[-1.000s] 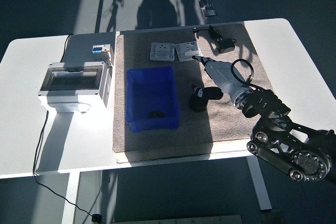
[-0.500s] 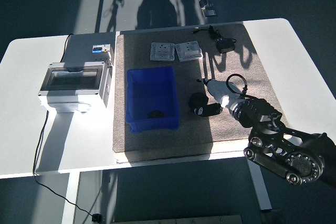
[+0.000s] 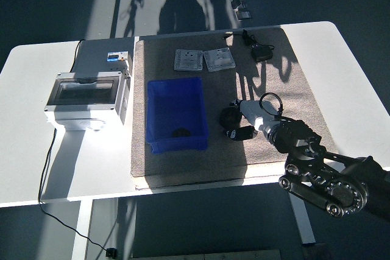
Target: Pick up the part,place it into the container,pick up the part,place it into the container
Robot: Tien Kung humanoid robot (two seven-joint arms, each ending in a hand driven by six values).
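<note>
One part (image 3: 181,131) is already lying in the bin (image 3: 177,114), and the right hand (image 3: 291,135), curled around a grey tool (image 3: 256,115), is holding it low on the mat beside the bin.

No legible text, brand, number or sign appears. The small blue-and-white label (image 3: 113,57) on the grey box (image 3: 85,98), far left of the right hand (image 3: 291,136), is too small to read.
</note>
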